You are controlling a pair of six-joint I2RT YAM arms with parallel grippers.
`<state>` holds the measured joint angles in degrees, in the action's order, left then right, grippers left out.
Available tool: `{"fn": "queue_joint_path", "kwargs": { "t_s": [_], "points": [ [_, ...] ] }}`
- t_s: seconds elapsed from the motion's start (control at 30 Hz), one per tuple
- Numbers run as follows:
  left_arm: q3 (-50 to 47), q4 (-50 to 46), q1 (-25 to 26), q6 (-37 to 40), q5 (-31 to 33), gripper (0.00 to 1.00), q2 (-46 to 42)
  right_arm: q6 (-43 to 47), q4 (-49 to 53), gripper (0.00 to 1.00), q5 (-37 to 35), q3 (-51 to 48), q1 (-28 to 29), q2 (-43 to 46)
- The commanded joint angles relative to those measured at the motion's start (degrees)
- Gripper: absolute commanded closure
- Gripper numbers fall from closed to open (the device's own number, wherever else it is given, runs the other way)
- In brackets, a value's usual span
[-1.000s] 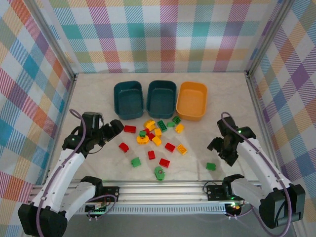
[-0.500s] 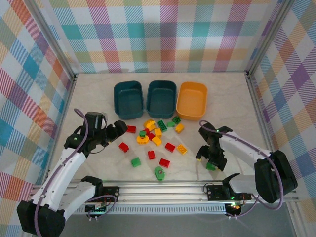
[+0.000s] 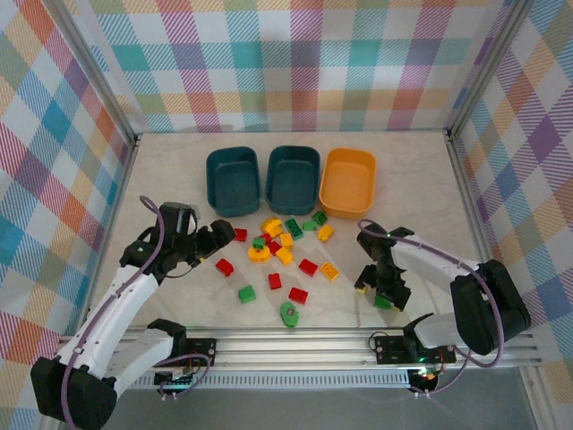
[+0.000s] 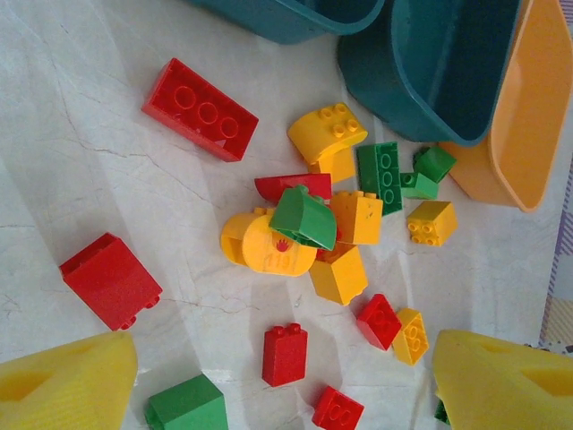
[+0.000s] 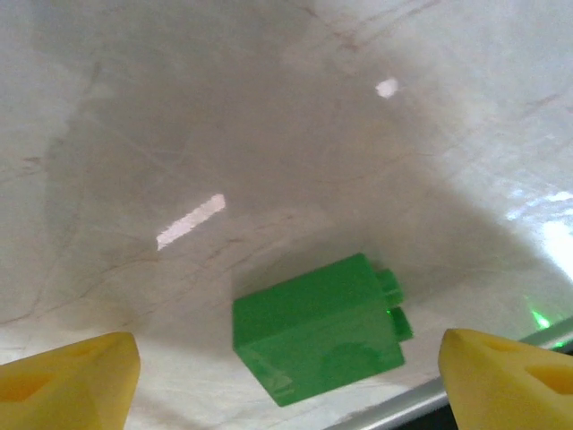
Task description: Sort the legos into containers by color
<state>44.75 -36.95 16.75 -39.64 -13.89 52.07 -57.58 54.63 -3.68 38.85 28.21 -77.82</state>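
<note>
**Green stray by the near rail: grip notes**

Right end effector (image 3: 381, 289) hangs just over a lone green brick (image 5: 313, 331). Jaws wide, one yellow pad on either side of the brick, nothing held. The brick sits well apart from the main scatter of legos (image 3: 277, 246), close to the tabletop's (image 3: 170, 179) near edge.

Left end effector (image 3: 218, 237) is also spread wide and empty, poised at the left fringe of the scatter near a long red brick (image 4: 199, 109).

All three tubs stand in a row behind the scatter: left teal (image 3: 235, 184), middle teal (image 3: 293, 179), orange (image 3: 349, 184). I see nothing in any of them, so I judge sorting has barely begun.

Handling, my read:
- Light, rigid moulded plastic. It won't deform, and breakage is not a worry.
- The faces are glossy and likely slick. Too light a squeeze could let it slip, and an off-centre one could spin it.
- It looks tipped on its side, studs pointing sideways along the rail.
- It lies skewed to the pad line, so closing now would meet corners first.
- I'd rotate the wrist and close on two flat opposite walls at mid-height, avoiding the studded face.
- The rail is close, so I'd descend straight down.
</note>
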Motion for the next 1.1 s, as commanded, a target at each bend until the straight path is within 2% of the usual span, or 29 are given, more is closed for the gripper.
{"fn": "queue_joint_path", "kwargs": {
  "t_s": [0.0,0.3,0.5,0.73,0.87,1.07],
  "points": [
    [1.25,0.02,0.69,-0.79,0.11,0.14,-0.17,0.63,-2.49,0.17,2.24,1.1,0.38,-0.12],
    [1.83,-0.06,0.74,-0.52,0.19,0.15,0.71,-0.99,-9.51,0.31,8.96,1.16,2.67,0.36],
    [1.44,0.38,0.91,-0.79,0.17,0.15,1.51,-0.83,-5.22,0.29,3.18,2.01,3.43,0.08],
    [1.78,0.35,0.92,-0.42,0.11,0.15,2.23,-3.66,-10.78,0.3,3.73,-0.01,3.43,-2.62],
    [2.6,0.3,1.0,0.37,0.01,0.15,3.4,-5.3,-16.66,0.34,3.62,-1.75,3.45,-3.26],
    [4.63,-0.46,1.0,1.89,-0.59,0.15,6.3,-4.49,-17.49,0.43,2.3,-1.82,3.43,-4.8]
  ]
}}
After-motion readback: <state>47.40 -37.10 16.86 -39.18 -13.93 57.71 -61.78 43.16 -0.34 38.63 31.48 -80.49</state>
